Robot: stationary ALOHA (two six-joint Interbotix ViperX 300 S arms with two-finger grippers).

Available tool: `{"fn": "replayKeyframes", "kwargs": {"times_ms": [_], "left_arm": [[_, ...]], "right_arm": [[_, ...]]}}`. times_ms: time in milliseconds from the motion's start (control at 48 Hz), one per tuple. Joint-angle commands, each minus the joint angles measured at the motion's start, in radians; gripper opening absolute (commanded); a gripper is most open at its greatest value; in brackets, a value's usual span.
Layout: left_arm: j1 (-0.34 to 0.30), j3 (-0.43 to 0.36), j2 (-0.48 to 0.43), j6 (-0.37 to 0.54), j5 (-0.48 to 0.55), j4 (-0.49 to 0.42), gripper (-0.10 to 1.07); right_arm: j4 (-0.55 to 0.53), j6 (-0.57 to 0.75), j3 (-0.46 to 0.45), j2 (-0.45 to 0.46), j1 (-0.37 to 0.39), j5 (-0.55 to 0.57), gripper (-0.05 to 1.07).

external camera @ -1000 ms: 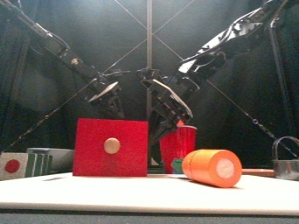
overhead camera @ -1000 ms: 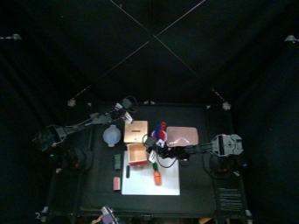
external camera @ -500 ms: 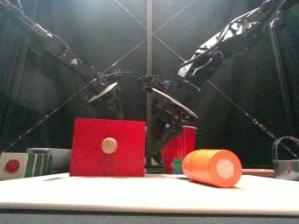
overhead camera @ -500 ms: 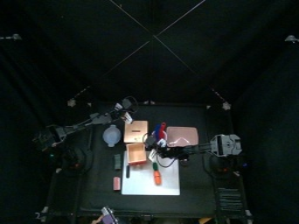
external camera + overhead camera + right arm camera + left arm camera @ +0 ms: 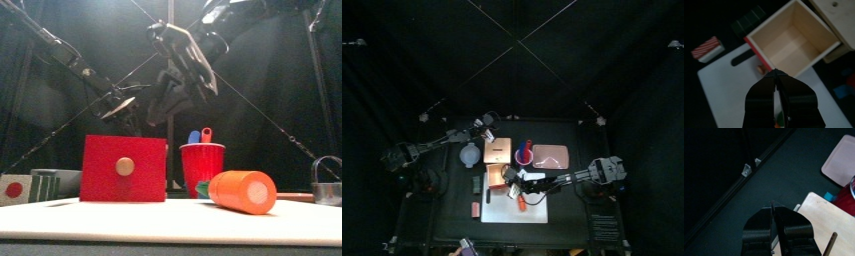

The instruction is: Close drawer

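Drawer (image 5: 791, 42) stands pulled out, empty, red front facing the desk's front edge. Right gripper (image 5: 776, 80) hovers above it, pinched shut, empty, likely set to push. Left gripper (image 5: 775, 223) shut, idle by the cabinet (image 5: 827, 223).

A robot test cell, plainly, a lab rig and no home or shop; black curtains (image 5: 422, 90) close the pen on every side, and thin cables (image 5: 543, 65) cross overhead in an X above the small black table (image 5: 449, 232). Two black arms work it, the left arm (image 5: 436, 143) entering from nine o'clock and the right arm (image 5: 589, 175) from three o'clock, under one hard light glaring behind them in the front view; the props look staged for a trial, a red cup (image 5: 203, 168) with utensils, an orange toy carrot on its side, a white sheet (image 5: 529, 208) at the table's six o'clock.
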State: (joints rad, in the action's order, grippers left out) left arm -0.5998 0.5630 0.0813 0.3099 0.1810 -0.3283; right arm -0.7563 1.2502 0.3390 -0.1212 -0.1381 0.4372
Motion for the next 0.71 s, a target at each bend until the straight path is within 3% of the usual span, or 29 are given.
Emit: {"fn": "replayKeyframes", "kwargs": {"times_ms": [0, 479, 688], "left_arm": [[0.02, -0.032, 0.003, -0.006, 0.02, -0.021, 0.42], [0.031, -0.057, -0.044, -0.038, 0.037, -0.04, 0.42], [0.035, -0.094, -0.08, -0.1, 0.129, -0.04, 0.42]], "right_arm": [[0.017, 0.002, -0.057, -0.003, -0.02, -0.028, 0.09], [0.051, 0.002, -0.19, -0.187, -0.037, -0.04, 0.09], [0.046, 0.0, -0.219, -0.216, -0.035, -0.034, 0.09]]}}
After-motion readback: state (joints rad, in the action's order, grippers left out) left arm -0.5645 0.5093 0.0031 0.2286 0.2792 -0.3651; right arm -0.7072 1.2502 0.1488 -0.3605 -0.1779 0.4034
